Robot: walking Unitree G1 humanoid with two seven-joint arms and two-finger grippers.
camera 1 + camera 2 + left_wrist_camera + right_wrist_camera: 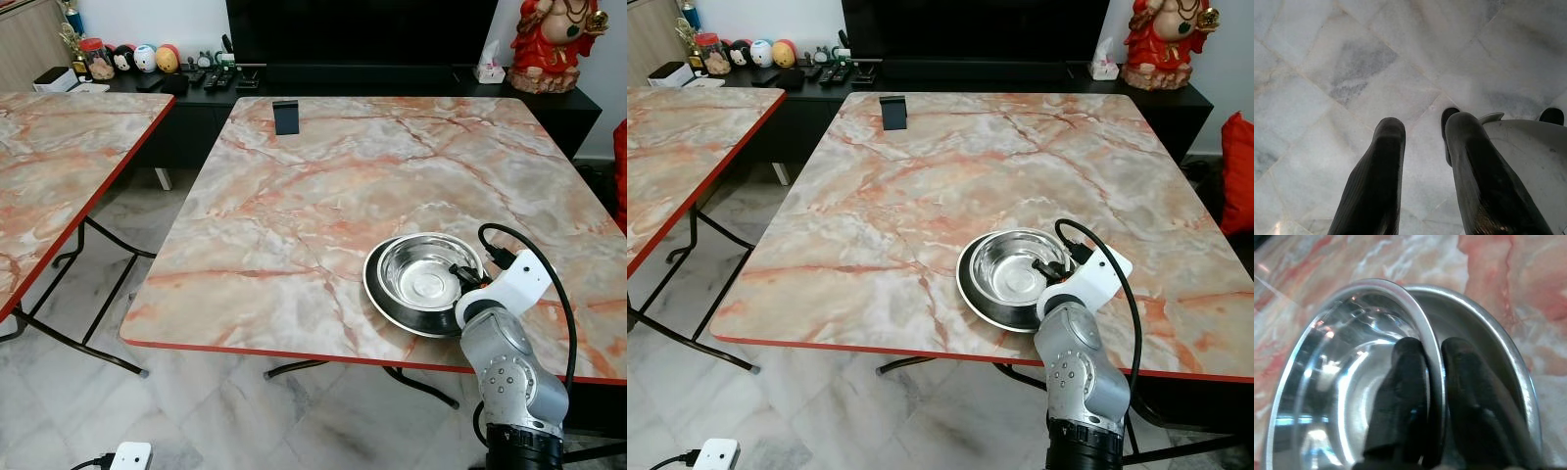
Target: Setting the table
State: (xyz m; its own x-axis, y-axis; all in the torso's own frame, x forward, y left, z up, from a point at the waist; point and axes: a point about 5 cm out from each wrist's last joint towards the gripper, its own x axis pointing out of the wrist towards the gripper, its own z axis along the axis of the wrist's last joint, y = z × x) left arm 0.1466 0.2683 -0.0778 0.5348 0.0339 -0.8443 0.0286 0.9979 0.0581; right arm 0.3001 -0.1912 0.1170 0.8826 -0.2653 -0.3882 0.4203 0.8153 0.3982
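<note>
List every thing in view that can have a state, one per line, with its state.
Bowl: upright, sitting inside the plate, rim pinched by the right gripper.
Plate: flat on the table, near the front edge, under the bowl.
Right gripper: shut on the bowl's rim, one finger inside, one outside.
Left gripper: open, holding nothing, pointing at the floor.
Table: unfolded, standing, mostly bare.
Black stand: upright near the table's far edge.

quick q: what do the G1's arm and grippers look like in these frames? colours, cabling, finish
The right arm is silver-grey metal with round, bolted joint housings and a white wrist block; a black cable loops from it. The right gripper and left gripper each have two long, rounded black fingers, matte with a slight sheen. No markings are legible.
</note>
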